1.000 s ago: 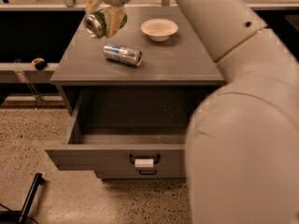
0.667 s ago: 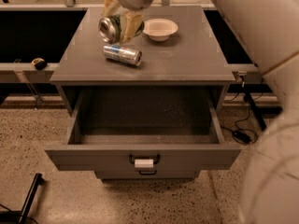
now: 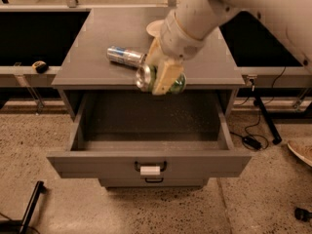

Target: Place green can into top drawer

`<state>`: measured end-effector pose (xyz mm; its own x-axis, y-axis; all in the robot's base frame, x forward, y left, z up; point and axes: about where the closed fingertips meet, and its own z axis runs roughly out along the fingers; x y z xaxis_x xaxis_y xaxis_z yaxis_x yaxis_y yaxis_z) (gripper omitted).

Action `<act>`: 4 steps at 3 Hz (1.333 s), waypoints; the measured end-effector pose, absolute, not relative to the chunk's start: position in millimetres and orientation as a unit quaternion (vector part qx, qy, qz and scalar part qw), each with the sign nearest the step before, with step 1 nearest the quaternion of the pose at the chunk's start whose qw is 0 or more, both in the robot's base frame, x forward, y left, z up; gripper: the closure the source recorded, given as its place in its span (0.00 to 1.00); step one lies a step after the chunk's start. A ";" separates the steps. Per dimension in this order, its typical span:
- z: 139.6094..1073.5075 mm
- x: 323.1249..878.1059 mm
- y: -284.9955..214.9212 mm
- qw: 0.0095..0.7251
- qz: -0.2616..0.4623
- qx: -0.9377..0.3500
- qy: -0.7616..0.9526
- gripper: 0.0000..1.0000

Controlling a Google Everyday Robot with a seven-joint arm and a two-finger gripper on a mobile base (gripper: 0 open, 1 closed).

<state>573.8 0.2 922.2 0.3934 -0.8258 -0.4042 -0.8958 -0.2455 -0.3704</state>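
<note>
My gripper (image 3: 162, 76) is shut on the green can (image 3: 176, 83), holding it on its side with its silver end (image 3: 145, 77) facing left. The can hangs at the front edge of the cabinet top, above the back of the open top drawer (image 3: 151, 118). The drawer is pulled out wide, grey and shallow, with a dark handle and white tag (image 3: 150, 170) on its front. My arm (image 3: 204, 13) reaches in from the upper right.
A silver-and-blue can (image 3: 125, 56) lies on its side on the grey cabinet top (image 3: 87, 57). A white bowl (image 3: 155, 27) sits behind my arm. Cables (image 3: 253, 130) trail on the floor at the right; a dark bar (image 3: 29, 208) lies lower left.
My gripper has carried the green can forward and down, from over the back of the cabinet top to its front edge above the open drawer.
</note>
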 end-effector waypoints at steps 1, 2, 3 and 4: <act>868.7 558.1 -24.8 0.235 0.089 -0.759 0.600 1.00; 859.3 554.1 -26.2 0.226 0.094 -0.757 0.605 1.00; 838.7 563.3 -19.1 0.227 0.105 -0.756 0.604 1.00; 781.8 580.3 -9.0 0.231 0.114 -0.743 0.618 1.00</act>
